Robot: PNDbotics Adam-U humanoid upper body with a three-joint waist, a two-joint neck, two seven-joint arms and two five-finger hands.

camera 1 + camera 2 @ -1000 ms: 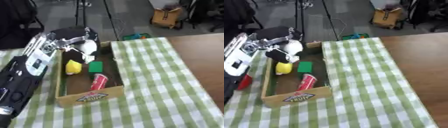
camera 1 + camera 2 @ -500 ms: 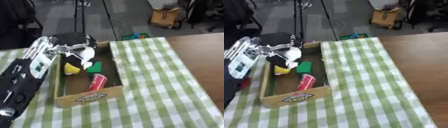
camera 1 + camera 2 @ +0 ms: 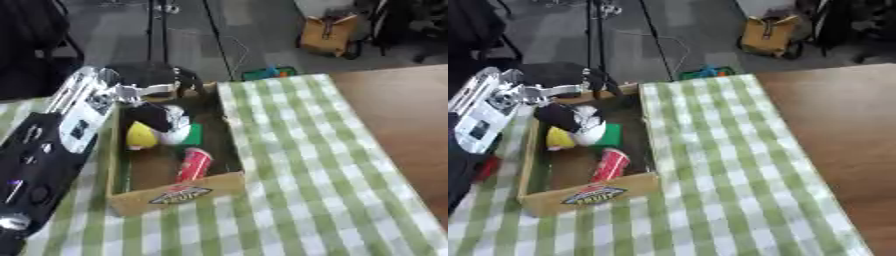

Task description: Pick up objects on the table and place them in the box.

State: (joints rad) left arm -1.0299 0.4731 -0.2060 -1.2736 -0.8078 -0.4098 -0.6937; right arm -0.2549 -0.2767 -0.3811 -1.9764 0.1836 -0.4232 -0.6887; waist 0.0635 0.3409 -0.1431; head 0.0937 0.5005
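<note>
A cardboard box (image 3: 179,192) stands on the green checked cloth (image 3: 297,165). Inside lie a white ball, a yellow object (image 3: 140,136), a flat green piece (image 3: 192,134) and a red can (image 3: 194,164). My left arm comes in from the left. Its black left hand (image 3: 162,80) hovers over the box's far end, just above the white ball, apart from it, with the fingers spread wide and pointing right. The right hand does not show.
Bare brown tabletop (image 3: 398,115) lies right of the cloth. Something red (image 3: 487,167) shows left of the box beside my arm. Beyond the table's far edge are a green and blue thing (image 3: 267,73), stand legs (image 3: 157,30) and a yellow bag (image 3: 328,35).
The left hand held the white ball above the box; that object now lies in the box and the hand has opened. The camera has barely shifted.
</note>
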